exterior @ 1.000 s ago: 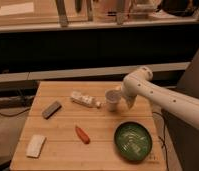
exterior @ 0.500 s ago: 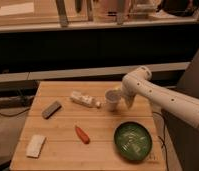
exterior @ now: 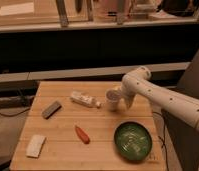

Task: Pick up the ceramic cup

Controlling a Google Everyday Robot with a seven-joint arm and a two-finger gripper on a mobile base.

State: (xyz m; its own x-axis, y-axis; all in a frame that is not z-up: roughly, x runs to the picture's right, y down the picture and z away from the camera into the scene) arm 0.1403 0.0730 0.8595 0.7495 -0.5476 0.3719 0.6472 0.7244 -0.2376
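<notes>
1 cam only, so no 2nd view to share anything w/. It sits high, on the near side of the wooden table (exterior: 58, 130), and looks down at an angle across the top toward the dark wall (exterior: 93, 50) at the back. Mid-range: the whole tabletop fits in frame, near edge at the bottom, far edge approx. halfway up. The arm (exterior: 163, 100) enters from the right edge, so the cam sees it from outside, not from on it. The gripper (exterior: 120, 100) shows right of centre, just beside the ceramic cup (exterior: 112, 98), over the table's far-right part.
</notes>
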